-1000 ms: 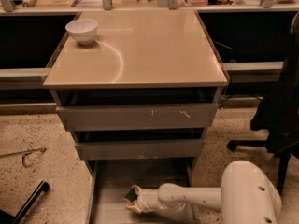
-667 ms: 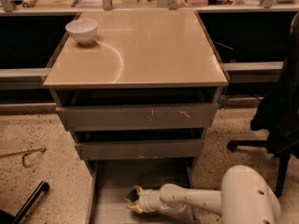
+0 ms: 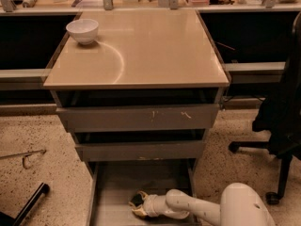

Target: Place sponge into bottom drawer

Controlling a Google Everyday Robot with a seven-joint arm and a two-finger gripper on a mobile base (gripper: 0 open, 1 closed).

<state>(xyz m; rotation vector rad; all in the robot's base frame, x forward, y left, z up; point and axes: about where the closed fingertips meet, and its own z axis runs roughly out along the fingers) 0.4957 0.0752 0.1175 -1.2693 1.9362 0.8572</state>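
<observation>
The bottom drawer [image 3: 117,182] is pulled out below the two upper drawers; its grey floor shows. My gripper [image 3: 137,204] reaches into it from the right, low over the floor at the drawer's front middle. A small dark pad, the sponge [image 3: 137,200], sits between the pale fingers [image 3: 141,213], which are closed on it. I cannot tell whether the sponge touches the drawer floor.
A white bowl [image 3: 83,30] stands on the cabinet top [image 3: 155,51] at the back left. The scratched-front drawer [image 3: 141,117] and the middle drawer [image 3: 141,149] are slightly ajar. A black office chair [image 3: 282,126] stands at the right. A black chair leg stands on the floor at the left.
The gripper has stayed in the bottom drawer with the sponge between its fingers. The arm's white body has shifted only slightly.
</observation>
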